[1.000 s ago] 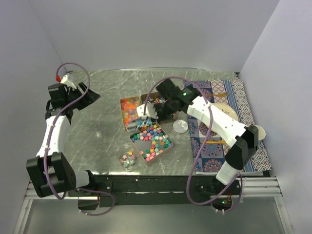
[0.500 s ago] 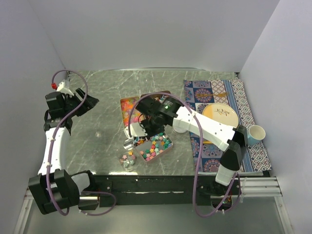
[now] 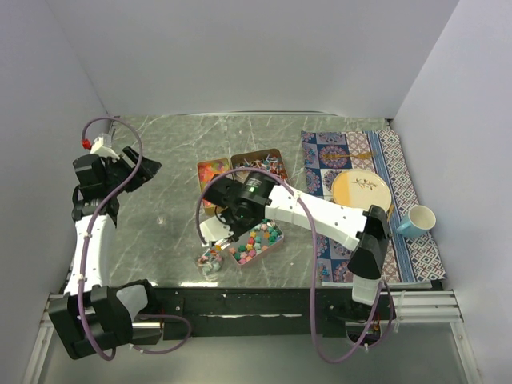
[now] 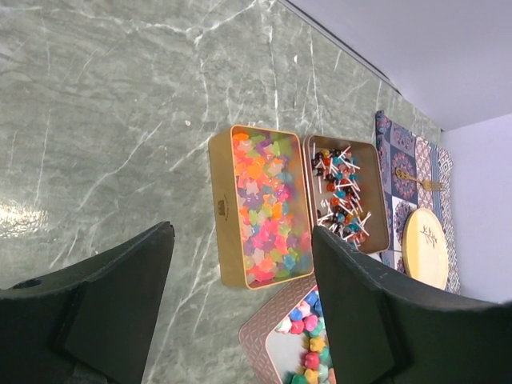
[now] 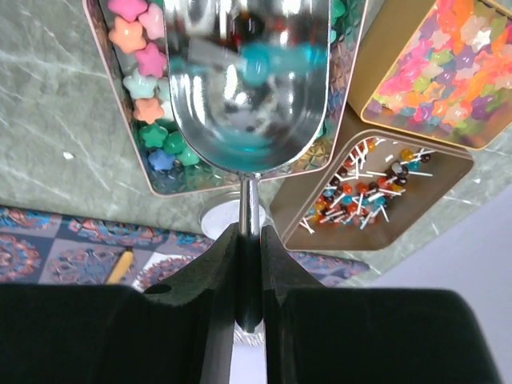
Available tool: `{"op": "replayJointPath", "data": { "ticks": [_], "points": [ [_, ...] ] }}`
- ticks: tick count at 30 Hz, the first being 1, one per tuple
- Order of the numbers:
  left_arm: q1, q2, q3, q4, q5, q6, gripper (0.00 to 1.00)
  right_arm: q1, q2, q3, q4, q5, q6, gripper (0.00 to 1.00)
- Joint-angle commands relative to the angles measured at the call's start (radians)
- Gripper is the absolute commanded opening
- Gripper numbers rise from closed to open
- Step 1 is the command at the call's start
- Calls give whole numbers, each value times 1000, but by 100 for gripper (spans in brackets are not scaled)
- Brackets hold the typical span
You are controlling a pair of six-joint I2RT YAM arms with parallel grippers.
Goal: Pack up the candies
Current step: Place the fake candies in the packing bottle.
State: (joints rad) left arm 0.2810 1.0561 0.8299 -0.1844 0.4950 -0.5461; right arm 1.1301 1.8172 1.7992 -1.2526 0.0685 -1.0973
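Top: R gripper (image 3: 228,218) over star tin (image 3: 262,240), near jar (image 3: 210,264), prob. to pour there; L gripper (image 3: 138,170) far left, out of way.
L wrist: jaws wide apart, empty; candies (image 4: 264,200) lie in tins (image 4: 222,216).
R wrist: clamped on scoop (image 5: 248,104) handle, bowl face-up, carrying blue candy (image 5: 260,60).

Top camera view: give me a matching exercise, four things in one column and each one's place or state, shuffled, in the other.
Column one
1. shiny metal scoop
2. round cream plate
3. pastel star-shaped candies
4. left gripper

Column two
A. open, holding nothing
B. in the pink-rimmed tin nearest the arm bases
C. on the patterned mat
D. clamped by its handle in the right gripper

Pairs: 1-D, 2-C, 3-B, 4-A
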Motion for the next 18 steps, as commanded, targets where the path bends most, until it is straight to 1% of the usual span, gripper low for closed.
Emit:
{"op": "replayJointPath", "data": {
  "ticks": [1,11,15,18],
  "points": [
    [4,-33,-6,65,7,-28,76,33,11,54,-59,106,-30,0],
    [4,-54,-31,83,31,-55,76,65,100,201,-137,209,20,0],
    [4,-39,-38,76,43,-64,76,62,116,264,-156,240,11,0],
    [3,-15,-54,65,53,-71,76,36,110,302,-177,255,34,0]
  ]
}}
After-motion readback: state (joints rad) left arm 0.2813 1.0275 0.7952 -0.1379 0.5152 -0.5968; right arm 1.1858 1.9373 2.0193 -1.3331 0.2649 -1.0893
